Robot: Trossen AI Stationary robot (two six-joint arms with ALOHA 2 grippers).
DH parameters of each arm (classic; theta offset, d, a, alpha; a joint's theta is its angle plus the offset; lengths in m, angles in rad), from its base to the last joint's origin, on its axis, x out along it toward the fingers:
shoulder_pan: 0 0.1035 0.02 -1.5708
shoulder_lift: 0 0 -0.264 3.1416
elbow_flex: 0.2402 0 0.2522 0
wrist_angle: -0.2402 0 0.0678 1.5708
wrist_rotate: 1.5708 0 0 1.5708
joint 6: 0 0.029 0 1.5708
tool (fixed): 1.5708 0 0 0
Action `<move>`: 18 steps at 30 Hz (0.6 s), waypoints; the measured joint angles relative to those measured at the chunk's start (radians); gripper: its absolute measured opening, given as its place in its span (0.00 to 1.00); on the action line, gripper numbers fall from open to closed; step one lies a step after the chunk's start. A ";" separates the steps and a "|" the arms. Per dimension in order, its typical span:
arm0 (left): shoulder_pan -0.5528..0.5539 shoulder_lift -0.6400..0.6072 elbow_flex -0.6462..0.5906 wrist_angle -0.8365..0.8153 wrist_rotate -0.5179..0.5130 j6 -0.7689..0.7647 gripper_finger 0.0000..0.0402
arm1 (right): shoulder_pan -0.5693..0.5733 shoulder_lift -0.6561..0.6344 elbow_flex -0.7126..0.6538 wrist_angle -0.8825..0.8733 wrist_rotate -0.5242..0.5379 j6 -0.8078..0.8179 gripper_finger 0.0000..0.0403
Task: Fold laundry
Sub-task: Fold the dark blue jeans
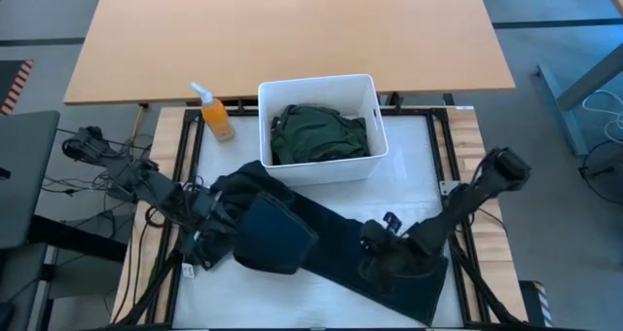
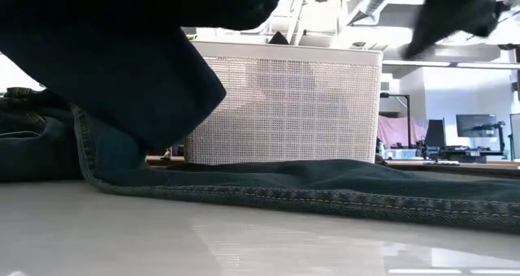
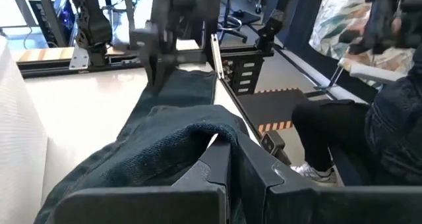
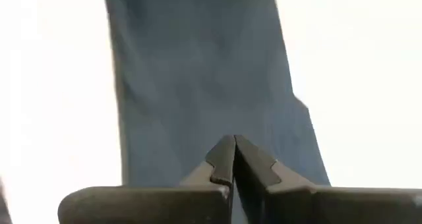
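Long dark trousers lie slantwise on the white table top, from the left middle toward the near right. Their leg rests flat on the table. The other end is bunched and raised at my left gripper, which is shut on it. My right gripper is shut with nothing between its fingers and hangs above the trouser leg. A dark green garment lies in the white bin. My left gripper pinches a bunched fold of the trousers' cloth between its two fingers, which come nearly level from the table's left side. Several layers drape over the fingers. The held end is raised off the table and hangs slack, while the leg stays lying on the table.
The white bin stands just beyond the trousers at the table's middle. An orange spray bottle stands left of the bin. Bare white table top shows toward the near edge. A person sits beyond the table's near edge.
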State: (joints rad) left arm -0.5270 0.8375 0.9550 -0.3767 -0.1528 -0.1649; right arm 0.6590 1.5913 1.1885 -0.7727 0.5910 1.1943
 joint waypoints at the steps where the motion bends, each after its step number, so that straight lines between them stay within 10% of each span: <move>1: 0.000 0.007 0.000 0.002 0.000 0.000 0.00 | 0.011 -0.013 0.000 0.038 0.043 -0.011 0.10; 9: 0.000 0.041 0.000 0.006 0.026 0.007 0.00 | 0.015 0.019 0.002 0.506 0.101 -0.431 0.27; 18: -0.006 0.042 0.000 0.026 0.063 0.002 0.00 | -0.151 0.095 0.001 0.746 -0.128 -0.508 0.50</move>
State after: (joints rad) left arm -0.5333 0.8795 0.9550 -0.3507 -0.0898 -0.1630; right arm 0.5077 1.6858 1.1892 -0.0264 0.4629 0.6864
